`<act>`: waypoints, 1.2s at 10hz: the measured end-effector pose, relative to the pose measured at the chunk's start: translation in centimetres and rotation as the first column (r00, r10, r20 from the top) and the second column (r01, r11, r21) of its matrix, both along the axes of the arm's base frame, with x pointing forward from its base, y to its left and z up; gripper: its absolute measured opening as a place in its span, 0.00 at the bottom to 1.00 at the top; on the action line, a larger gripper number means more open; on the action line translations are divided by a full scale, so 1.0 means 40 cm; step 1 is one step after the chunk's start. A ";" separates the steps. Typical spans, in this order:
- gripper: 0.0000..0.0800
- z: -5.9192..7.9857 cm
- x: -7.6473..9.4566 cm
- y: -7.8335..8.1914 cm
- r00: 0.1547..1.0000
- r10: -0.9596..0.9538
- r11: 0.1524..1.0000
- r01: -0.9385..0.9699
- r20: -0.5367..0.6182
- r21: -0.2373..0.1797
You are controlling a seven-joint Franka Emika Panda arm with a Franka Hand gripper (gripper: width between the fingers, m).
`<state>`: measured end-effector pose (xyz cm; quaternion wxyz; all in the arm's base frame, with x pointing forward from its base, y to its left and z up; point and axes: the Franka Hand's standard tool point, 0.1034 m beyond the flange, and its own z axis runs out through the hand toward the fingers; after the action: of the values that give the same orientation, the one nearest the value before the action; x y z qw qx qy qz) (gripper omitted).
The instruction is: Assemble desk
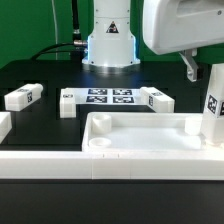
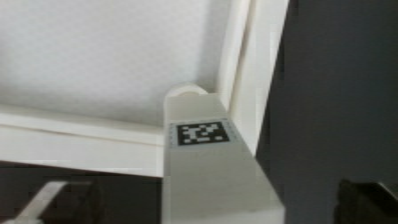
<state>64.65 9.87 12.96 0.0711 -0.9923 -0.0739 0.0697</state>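
- Leg upright, long axis vertical, foot at right-hand corner socket of tray in exterior view.
- Gripper straddling leg from above; fingers apparently spread, clear of leg.

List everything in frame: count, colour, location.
desk top: 1, white, tray side up, front of the table.
upright leg: 1, white with black-and-white tag, standing in the desk top's corner at the exterior view's right.
lying legs: 3, white, tagged, behind the desk top: outer leg at the exterior view's left, second leg and third leg at the marker board's two ends.
marker board: 1, white with black tags, flat, mid-table.
rail: 1, white, in front of the desk top.
table: 1, black.
robot base: 1, white, behind the marker board.
hand: 1, white housing, over the upright leg, fingers clear of it.
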 end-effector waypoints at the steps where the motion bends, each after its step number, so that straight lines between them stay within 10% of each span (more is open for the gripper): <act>1: 0.81 0.001 0.001 0.001 1.000 0.008 1.000 -0.008 0.003 0.002; 3: 0.81 0.000 0.002 -0.003 0.999 0.037 0.999 -0.037 0.008 0.006; 7: 0.37 -0.002 0.004 -0.003 0.997 0.073 0.997 -0.073 0.020 0.011; 12: 0.37 -0.001 -0.007 -0.014 0.995 -0.100 0.995 0.100 0.016 0.004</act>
<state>64.36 9.33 12.90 0.0756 -0.9951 -0.0248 0.0579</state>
